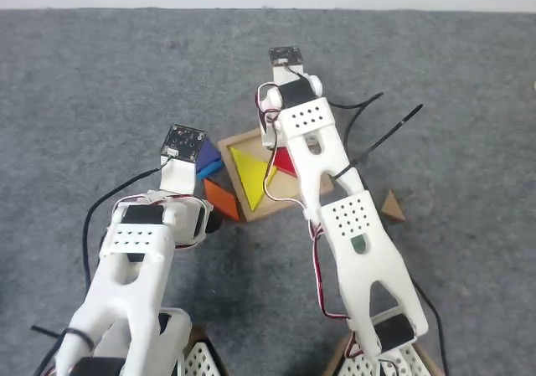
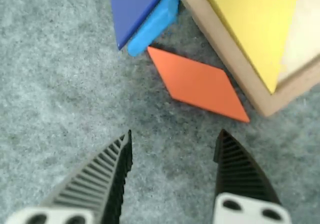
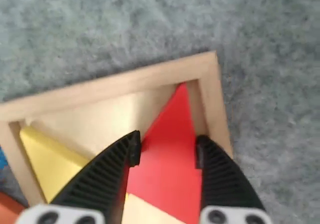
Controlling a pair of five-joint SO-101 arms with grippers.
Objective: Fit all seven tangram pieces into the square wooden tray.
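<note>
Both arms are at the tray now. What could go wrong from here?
1. The orange parallelogram lies flat right beside the wooden tray. The open left gripper may slip off it or shove the tray.
2. The right gripper sits over the red triangle in the tray's corner. Dragging that piece could jam it against the wall or nudge the yellow triangle.

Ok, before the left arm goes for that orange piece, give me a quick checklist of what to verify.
1. Left claw open and empty: ok.
2. Orange parallelogram flat on the carpet, uncovered: ok.
3. Wooden tray shows bare floor for it: ok.
4. Red triangle free of the right claw: not ok.
5. Right arm clear of the tray: not ok, it hangs over it.
</note>
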